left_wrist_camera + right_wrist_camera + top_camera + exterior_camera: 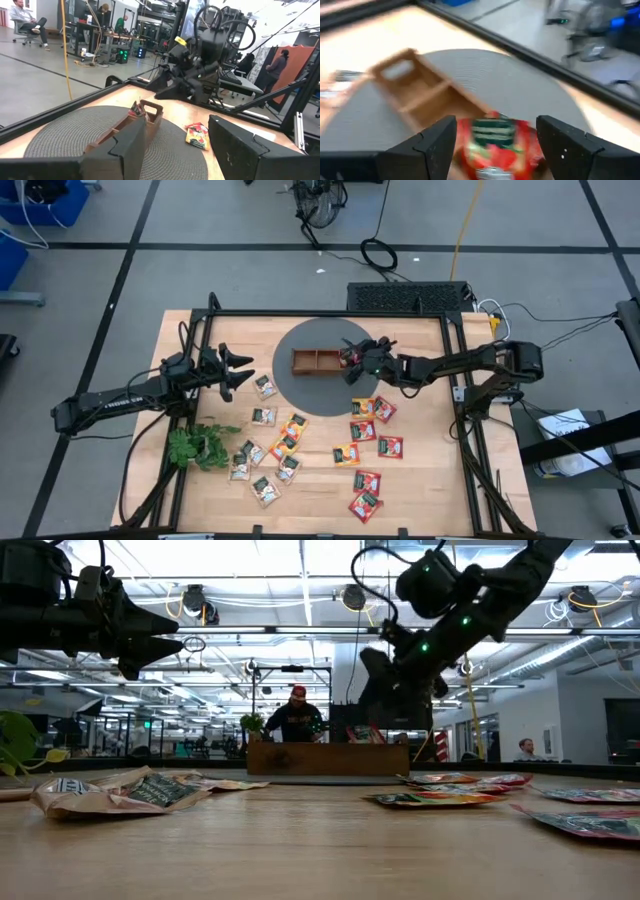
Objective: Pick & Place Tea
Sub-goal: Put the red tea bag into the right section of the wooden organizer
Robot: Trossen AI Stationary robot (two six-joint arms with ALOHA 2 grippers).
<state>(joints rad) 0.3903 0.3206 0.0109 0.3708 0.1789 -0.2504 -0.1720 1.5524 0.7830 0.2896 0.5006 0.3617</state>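
A brown wooden tray sits on a round grey mat. A red tea sachet stands in the tray's right end compartment, its top edge sticking up above the wall. My right gripper hovers open just above that end, its fingers on either side of the sachet and apart from it. My left gripper waits open, level, left of the mat. Several red, orange and pale sachets lie flat on the table's near half.
A green plant sprig lies at the near left, beside pale sachets. A black frame runs along the table's edges. The tray's left compartments show bare wood. People stand in the room beyond the table.
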